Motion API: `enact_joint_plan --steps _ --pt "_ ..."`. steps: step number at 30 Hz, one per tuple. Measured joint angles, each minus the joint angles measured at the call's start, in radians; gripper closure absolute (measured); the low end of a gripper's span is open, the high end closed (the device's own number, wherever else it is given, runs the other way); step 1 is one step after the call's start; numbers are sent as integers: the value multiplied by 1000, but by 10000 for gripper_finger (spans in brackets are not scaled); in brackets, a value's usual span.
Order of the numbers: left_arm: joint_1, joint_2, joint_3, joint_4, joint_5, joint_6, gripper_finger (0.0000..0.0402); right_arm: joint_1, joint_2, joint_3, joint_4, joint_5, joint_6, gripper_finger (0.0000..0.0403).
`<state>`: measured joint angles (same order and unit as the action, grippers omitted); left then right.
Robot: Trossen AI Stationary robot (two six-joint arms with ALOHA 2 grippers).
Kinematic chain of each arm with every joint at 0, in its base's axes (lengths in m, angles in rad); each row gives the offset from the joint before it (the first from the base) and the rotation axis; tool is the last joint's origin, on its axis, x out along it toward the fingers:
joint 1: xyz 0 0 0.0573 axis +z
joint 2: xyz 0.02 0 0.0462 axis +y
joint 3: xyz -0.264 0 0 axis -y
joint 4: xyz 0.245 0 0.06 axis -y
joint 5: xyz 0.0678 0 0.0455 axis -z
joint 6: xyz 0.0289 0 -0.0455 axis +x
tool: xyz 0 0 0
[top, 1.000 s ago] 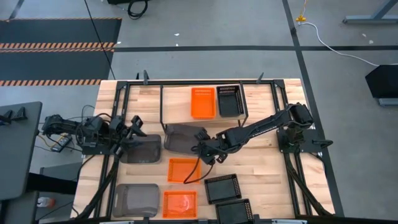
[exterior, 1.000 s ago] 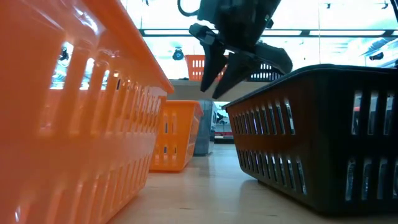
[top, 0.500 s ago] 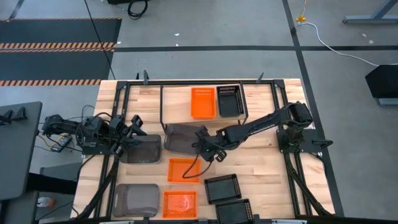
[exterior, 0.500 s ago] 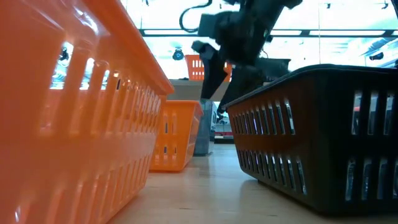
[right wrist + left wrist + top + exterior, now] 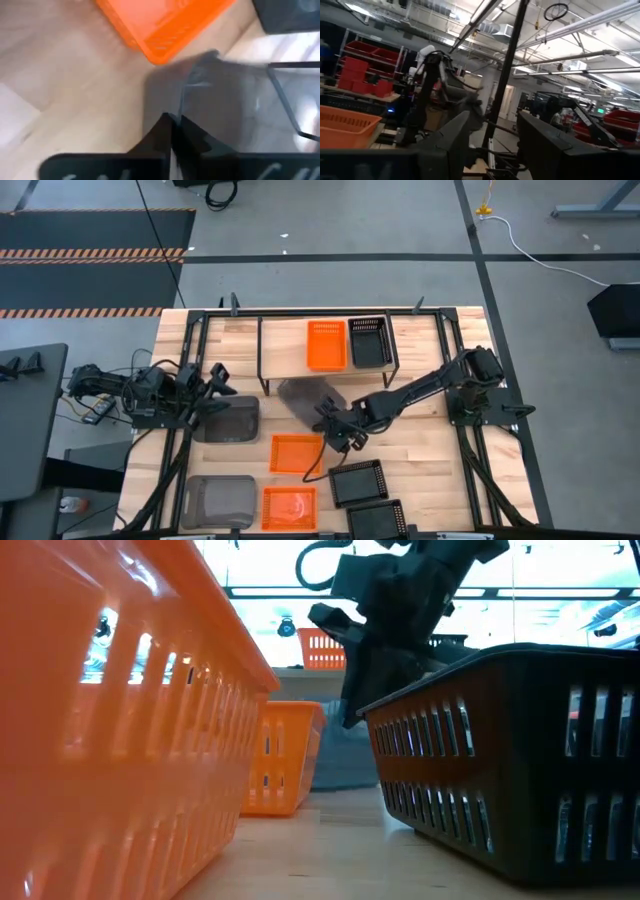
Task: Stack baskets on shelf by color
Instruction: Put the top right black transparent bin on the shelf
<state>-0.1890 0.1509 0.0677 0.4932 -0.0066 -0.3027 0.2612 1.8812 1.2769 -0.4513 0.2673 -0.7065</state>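
Mid-table | right gripper fingers pinch smoky translucent grey basket rim

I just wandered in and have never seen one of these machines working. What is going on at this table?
The right gripper has pinched the rim of a smoky grey basket near the middle of the table. On the shelf at the far side stand an orange basket and a black basket. More grey, orange and black ones wait on the table. The left gripper rests open over another grey basket.
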Motion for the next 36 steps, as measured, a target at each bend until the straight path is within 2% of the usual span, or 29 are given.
enact_joint_plan --steps 5,11,20,26,31,36 --pt "0 0 0 -25 -66 0 230 44 0 48 13 57 -8 384" --pt "0 0 0 -54 -129 0 230 113 0 163 7 45 -61 392" --pt "0 0 0 -49 -136 -1 230 156 -1 368 -33 121 -71 392" --pt "1 -3 4 2 -162 -10 230 90 0 494 -48 133 -39 392" --pt "2 -5 6 127 -168 -16 230 -6 0 571 -62 11 128 392" --pt "2 -5 5 272 -72 6 230 -88 0 588 -79 -46 224 392"
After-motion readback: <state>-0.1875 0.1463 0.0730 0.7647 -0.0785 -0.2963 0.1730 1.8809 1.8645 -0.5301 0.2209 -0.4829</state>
